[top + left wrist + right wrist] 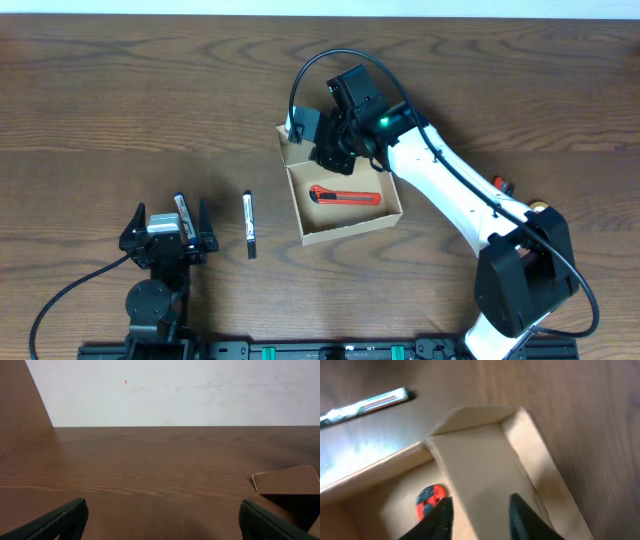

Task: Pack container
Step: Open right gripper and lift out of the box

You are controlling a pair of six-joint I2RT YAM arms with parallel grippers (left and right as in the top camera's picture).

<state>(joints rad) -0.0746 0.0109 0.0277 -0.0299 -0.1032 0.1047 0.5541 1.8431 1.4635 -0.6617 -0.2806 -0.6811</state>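
1. One item is already packed: a red-and-black plastic box cutter [345,196] lies flat on the floor of the small open tan cardboard box [388,215], which sits on the dark wooden table [120,100].
2. Two slim pens remain outside, both left of the box. One pen [249,224] lies a little way from its left wall; the other pen [183,215] is farther off, by the left gripper [164,510].
3. Judging by this, the packing is partly done.
4. The right gripper [480,512] hangs over the box's far-left corner, its fingers a modest gap apart above a cardboard flap [480,470]. Nothing appears clamped between them.
5. The left gripper, well left of the box, is spread wide with nothing clamped between its fingers.
6. Next, I would expect a pen to be fetched. That calls for a low pinch across a thin, roll-prone barrel.
7. Hard to make out:
   - The right arm covers the box's far-left corner from above.
   - The right wrist view is blurred.
   - Whether the farther pen rests on the table or on the left gripper cannot be told.
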